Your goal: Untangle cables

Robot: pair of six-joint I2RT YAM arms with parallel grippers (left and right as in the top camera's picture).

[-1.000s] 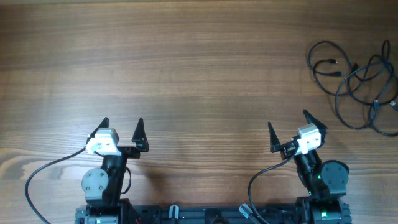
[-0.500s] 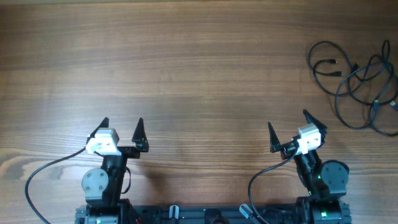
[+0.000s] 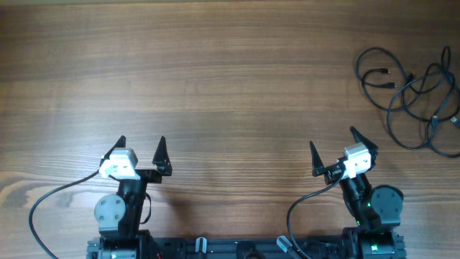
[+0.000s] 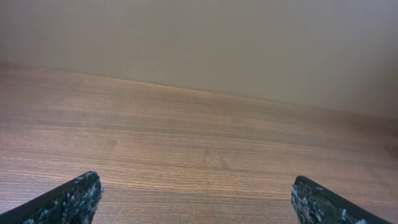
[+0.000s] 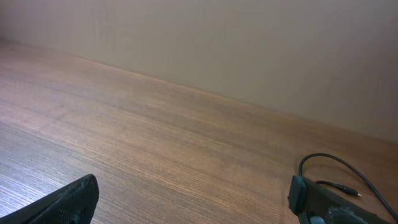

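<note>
Though partial wrist-side, cables [image 3: 411, 86] plain overhead.

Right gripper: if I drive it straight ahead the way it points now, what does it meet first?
Probably nothing: the open right gripper aims slightly left across the bare wooden table. The tangle of thin black cables lies off to its right, outside that line. Its height above the table is unclear.
</note>
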